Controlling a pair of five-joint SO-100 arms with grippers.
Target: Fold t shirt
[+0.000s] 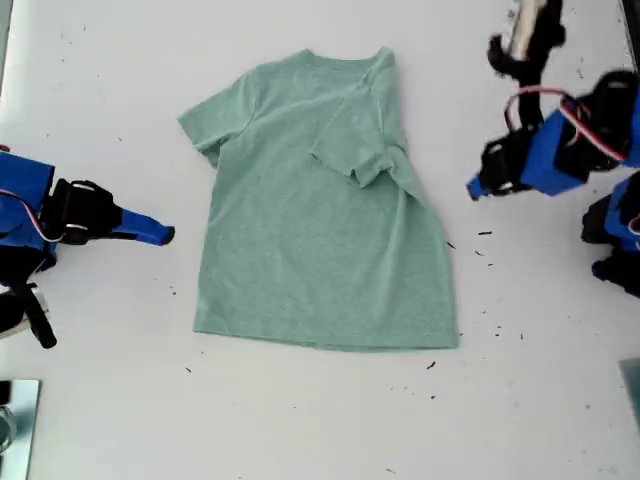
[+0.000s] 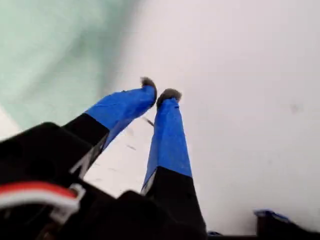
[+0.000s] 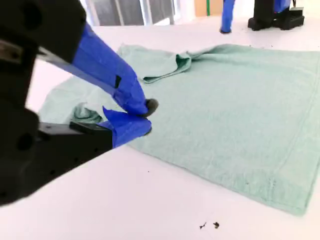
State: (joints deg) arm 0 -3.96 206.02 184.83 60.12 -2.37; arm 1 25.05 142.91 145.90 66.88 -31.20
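— Exterior view first: where is the shirt (image 1: 320,220)?

— Flat on the white counter (image 1: 300,420), between my two hands, collar away from the camera. One sleeve (image 1: 350,140), on the side nearer my first hand (image 1: 472,188), is folded in over the chest. The other sleeve lies spread out towards my second hand (image 1: 165,236).

— How does the first hand stand?

— Its blue fingers are drawn together, tips all but touching, with nothing between them. It hangs over bare counter, and the shirt's edge lies near, just ahead and to one side of the tips.

— And the second?

— Also closed, tips nearly meeting, with no cloth caught in them. It is low, just short of the shirt's side edge. Beyond its tips the cloth spreads out, with the folded sleeve on the far side.
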